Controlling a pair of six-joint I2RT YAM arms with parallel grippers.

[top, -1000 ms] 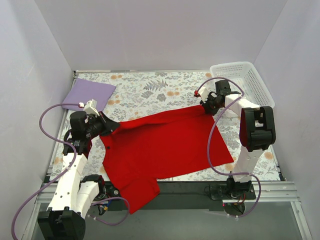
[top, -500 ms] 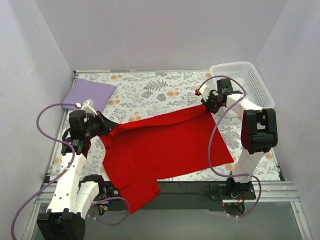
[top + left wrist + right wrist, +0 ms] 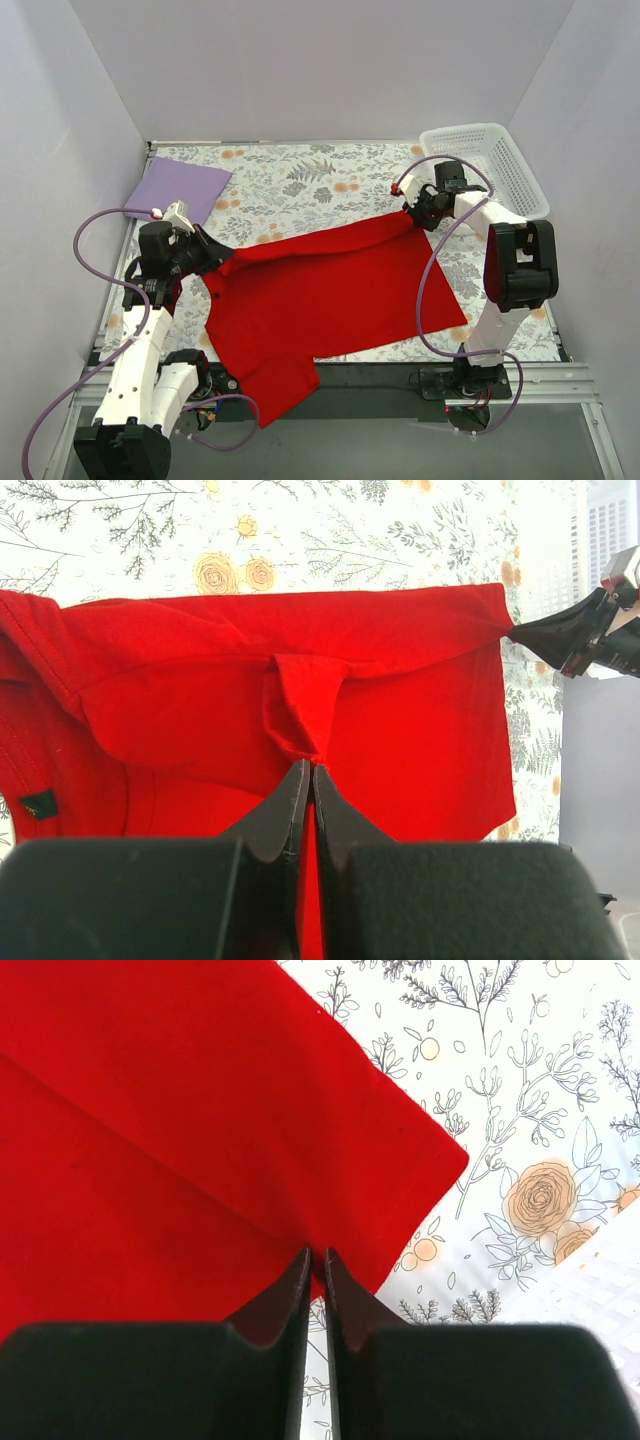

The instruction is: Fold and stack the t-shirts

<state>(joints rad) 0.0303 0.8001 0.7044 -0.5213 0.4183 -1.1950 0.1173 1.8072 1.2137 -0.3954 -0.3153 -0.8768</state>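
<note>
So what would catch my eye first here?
The bright red t-shirt sprawls across the flowery table, its far edge pinched at one end by the left pincer and at the other by the right pincer. A folded lilac t-shirt lies in the far left corner; a white basket sits far right.

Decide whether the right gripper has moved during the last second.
Yes, slightly: the right gripper, shut on the bright red cloth t-shirt, has edged rightward, toward the white plastic lattice basket.
</note>
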